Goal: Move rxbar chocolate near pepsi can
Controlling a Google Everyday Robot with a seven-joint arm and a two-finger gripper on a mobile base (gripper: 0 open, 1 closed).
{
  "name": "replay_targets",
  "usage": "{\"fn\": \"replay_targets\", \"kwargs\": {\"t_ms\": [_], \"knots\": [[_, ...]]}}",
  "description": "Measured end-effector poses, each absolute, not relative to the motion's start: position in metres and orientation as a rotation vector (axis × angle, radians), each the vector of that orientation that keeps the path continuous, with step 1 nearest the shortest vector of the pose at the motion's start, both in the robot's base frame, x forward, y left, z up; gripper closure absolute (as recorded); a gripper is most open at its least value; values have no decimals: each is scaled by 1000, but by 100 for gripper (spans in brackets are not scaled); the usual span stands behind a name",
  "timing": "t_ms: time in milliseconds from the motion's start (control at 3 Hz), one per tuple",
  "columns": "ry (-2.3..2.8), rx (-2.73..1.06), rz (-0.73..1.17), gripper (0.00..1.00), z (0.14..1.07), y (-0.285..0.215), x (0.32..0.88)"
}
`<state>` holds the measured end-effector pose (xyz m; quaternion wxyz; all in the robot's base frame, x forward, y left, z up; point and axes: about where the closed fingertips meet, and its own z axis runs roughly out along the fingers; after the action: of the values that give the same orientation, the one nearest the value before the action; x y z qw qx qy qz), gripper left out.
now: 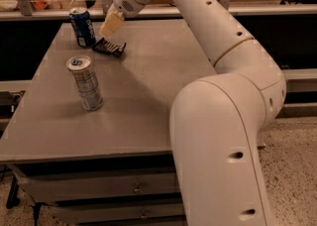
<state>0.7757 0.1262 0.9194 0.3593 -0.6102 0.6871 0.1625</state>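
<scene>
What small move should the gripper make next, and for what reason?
Probably lift the gripper straight up and clear. The rxbar chocolate lies on the table, close beside the pepsi can, and the gripper hangs right above it, so the placement looks done. A sideways move might nudge the bar.

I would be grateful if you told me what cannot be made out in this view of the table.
Camera view:
- Whether the end effector, hanging just over the snack bar beside the blue can, touches the bar: the angle hides the gap.
- Lettering on the bar and the silver can: too small to read.
- The table's near right corner: hidden behind the arm.
- The arm's base: cut off by the bottom edge.
</scene>
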Motion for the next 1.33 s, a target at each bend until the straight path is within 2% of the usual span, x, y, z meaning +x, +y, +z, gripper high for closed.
{"fn": "replay_targets", "kwargs": {"t_ms": [333, 1333], "knots": [[1773, -1577, 425, 0, 918, 128, 776], [1751, -1645, 501, 0, 917, 116, 765]]}}
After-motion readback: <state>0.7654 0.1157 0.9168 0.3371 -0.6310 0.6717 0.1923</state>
